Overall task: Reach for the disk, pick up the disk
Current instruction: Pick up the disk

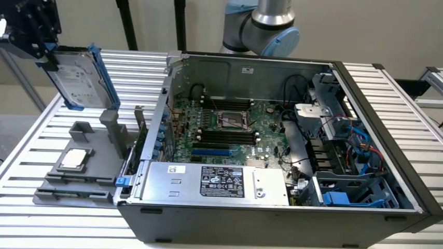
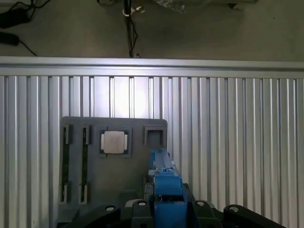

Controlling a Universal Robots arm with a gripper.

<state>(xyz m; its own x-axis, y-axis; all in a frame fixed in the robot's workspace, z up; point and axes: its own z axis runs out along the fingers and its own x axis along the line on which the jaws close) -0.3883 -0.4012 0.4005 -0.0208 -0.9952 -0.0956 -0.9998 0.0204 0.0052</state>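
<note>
The pincer [image 1: 47, 52] pinches the disk [image 1: 78, 78] by its top end. The disk hangs upright above the grey tray [image 1: 76, 179] on the surface [image 1: 21, 166]. It is probably stiff, fairly heavy and shock-sensitive; the blue frame [image 2: 166, 187] looks the safest hold.

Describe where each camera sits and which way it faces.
Exterior view: off the arm, raised, looking obliquely down at the open computer case and slatted table; the arm and gripper show.
Wrist view: on the wrist, facing straight down at the grey tray; the gripper shows, clamped on the disk.
Shared: the disk, grey tray, chip, slatted table.
</note>
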